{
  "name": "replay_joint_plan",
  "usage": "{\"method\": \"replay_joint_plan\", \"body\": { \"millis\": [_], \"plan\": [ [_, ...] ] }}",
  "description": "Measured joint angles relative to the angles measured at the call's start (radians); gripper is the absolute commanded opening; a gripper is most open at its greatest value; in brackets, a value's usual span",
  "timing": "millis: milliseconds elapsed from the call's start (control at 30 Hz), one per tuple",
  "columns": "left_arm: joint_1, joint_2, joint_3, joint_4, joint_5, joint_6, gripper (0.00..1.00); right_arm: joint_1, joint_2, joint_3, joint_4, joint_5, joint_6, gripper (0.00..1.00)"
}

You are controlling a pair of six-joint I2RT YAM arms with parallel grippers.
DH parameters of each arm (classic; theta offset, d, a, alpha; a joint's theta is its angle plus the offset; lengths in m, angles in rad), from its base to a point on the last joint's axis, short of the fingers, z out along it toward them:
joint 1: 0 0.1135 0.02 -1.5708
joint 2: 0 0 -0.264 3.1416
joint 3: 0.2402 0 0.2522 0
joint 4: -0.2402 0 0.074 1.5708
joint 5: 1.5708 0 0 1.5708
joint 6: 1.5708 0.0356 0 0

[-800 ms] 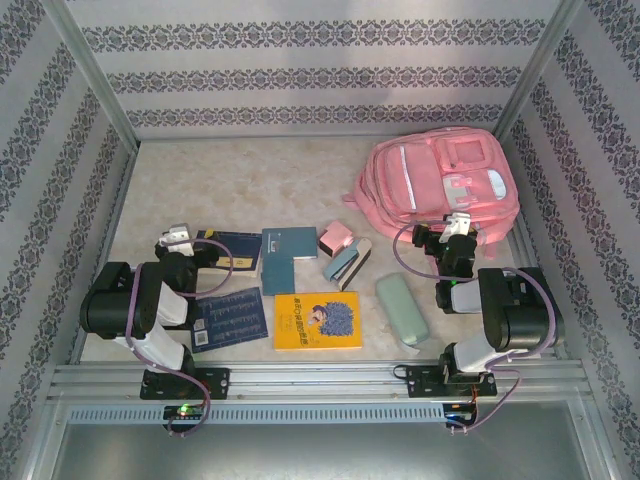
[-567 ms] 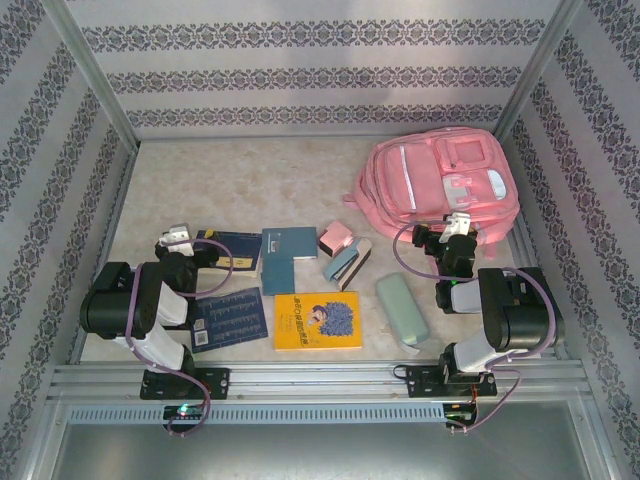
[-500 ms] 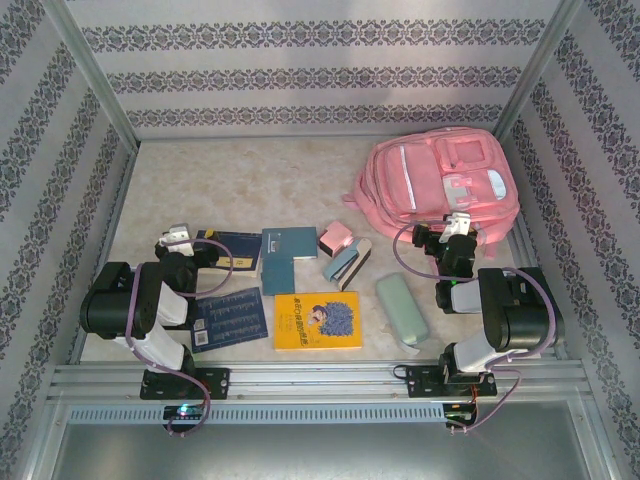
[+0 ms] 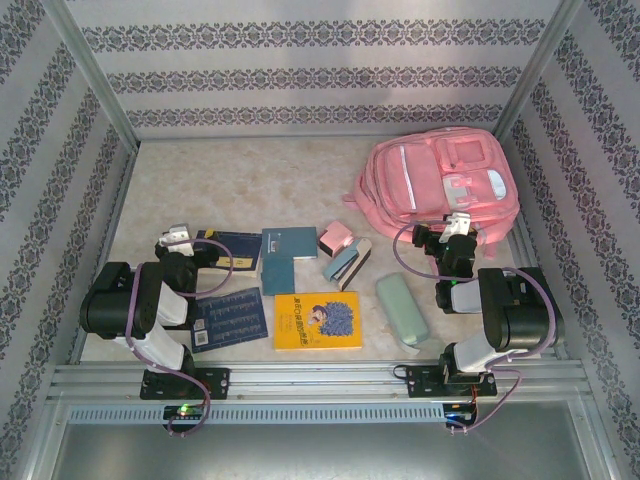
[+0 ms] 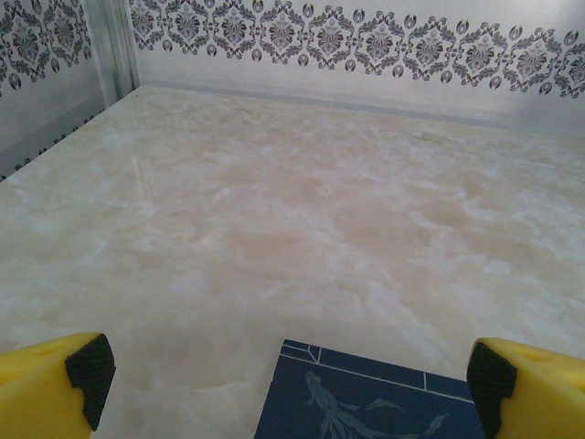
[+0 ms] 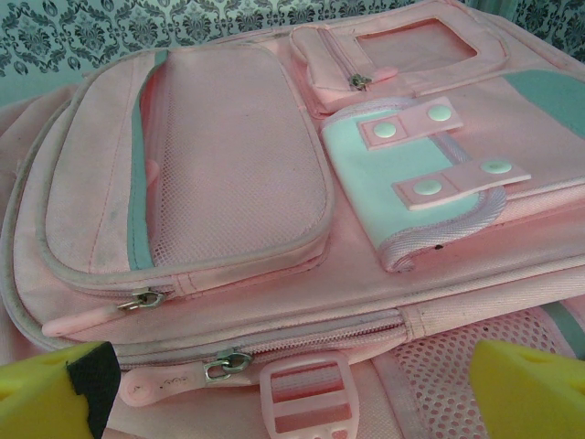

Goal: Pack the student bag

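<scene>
Left gripper [image 4: 179, 238] has its jaws spread wide and holds nothing. It sits low over the left side of the table [image 4: 250, 180], just at the left end of a dark blue book [image 4: 235, 250]. In the left wrist view its two yellow fingers [image 5: 46, 384] with black pads stand far apart at the bottom corners. The far edge of the dark blue book, with a thin line drawing on it, lies between them. Past the book, bare table runs up to the patterned wall [image 5: 366, 46].

Right gripper [image 4: 458, 226] is wide open too, and it holds nothing. It points at the student bag [image 4: 440, 175] and sits right at the bag's near edge. The student bag lies flat at the far right of the table, close to the right wall, with its front side up. The right wrist view looks across the bag from up close. It shows a big front pocket with a mesh face, a pale patch with two snap straps, and silver zip pulls. A pink buckle [image 6: 306, 398] lies low between the yellow fingers.

More things lie on the table between the two arms. A teal notebook [image 4: 288, 245] sits just right of the dark blue book. Next come a small pink box [image 4: 335, 238] and a grey-blue stapler [image 4: 345, 264]. Nearer the front lie a dark booklet [image 4: 228, 318], a yellow book [image 4: 317, 320] and a green pencil case [image 4: 402, 309]. All of them lie outside the bag.
</scene>
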Motion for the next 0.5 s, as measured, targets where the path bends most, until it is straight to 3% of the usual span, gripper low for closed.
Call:
{"method": "replay_joint_plan", "body": {
  "millis": [500],
  "plan": [
    [0.0, 0.0, 0.0, 0.0, 0.0, 0.0, 1.0, 0.0, 0.0, 0.031, -0.013, 0.0, 0.0, 0.98]
  ]
}}
